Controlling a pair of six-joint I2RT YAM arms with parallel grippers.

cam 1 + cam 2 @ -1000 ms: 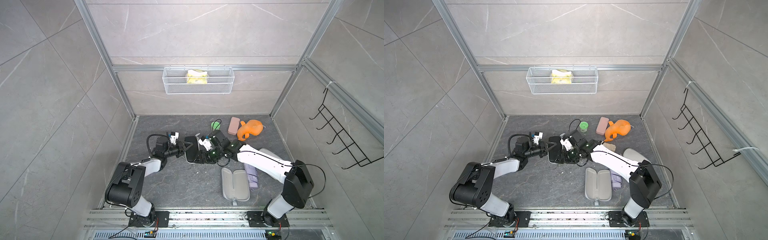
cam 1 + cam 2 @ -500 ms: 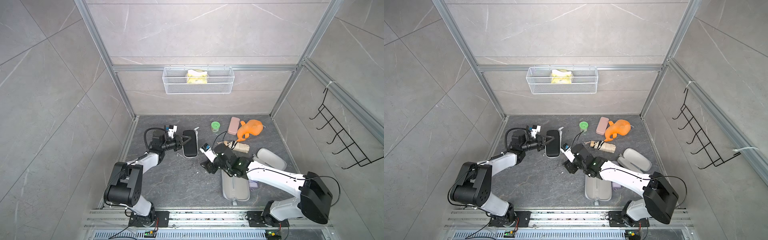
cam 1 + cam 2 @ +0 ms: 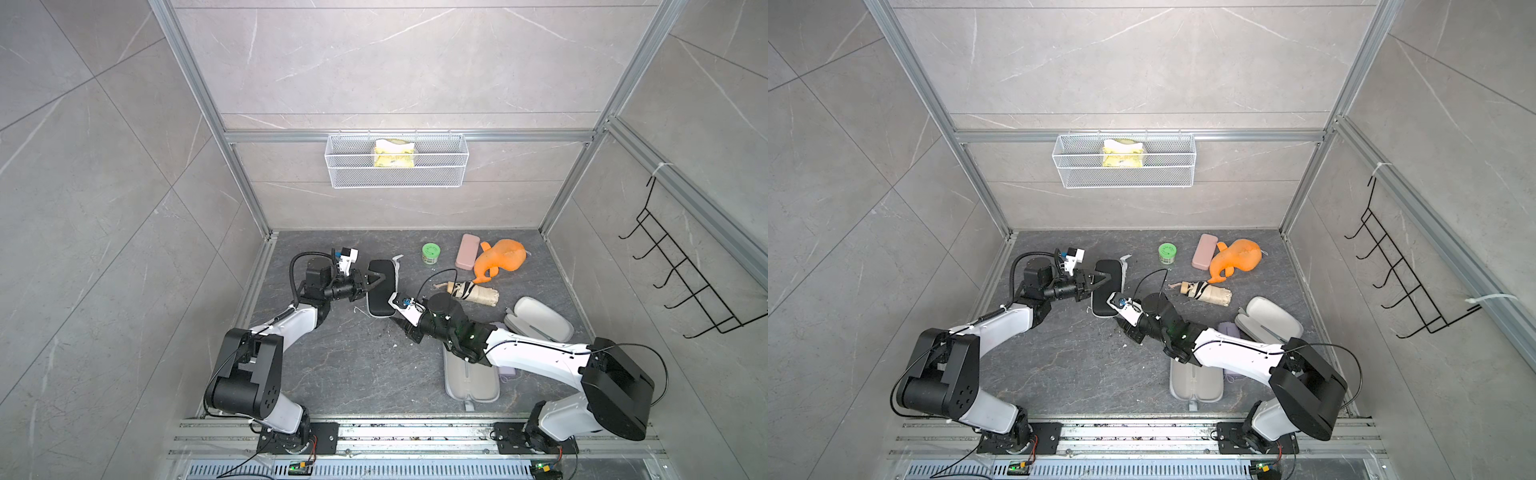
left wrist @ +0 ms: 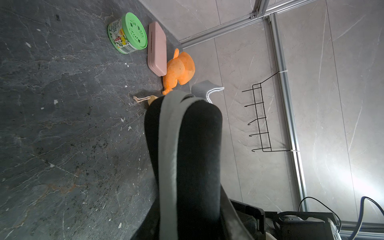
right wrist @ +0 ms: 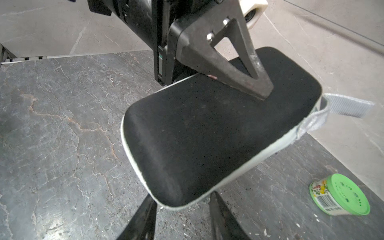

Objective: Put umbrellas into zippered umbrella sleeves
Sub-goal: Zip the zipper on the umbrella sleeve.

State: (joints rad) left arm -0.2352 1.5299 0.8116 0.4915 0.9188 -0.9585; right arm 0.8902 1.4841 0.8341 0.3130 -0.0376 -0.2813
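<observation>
Black umbrella sleeve (image 3: 381, 291) is held off the bench (image 3: 353, 365), clamped across its flat sides by the left tool (image 3: 375, 279) (grey strap (image 5: 342, 106) dangling); the right tool (image 5: 182, 197) has its jaws apart, just beside the sleeve's other end.

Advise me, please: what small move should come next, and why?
Probably close the right gripper on the near end of the black oblong zip case: its jaws stand apart astride that end, while the left gripper holds the case aloft.
</observation>
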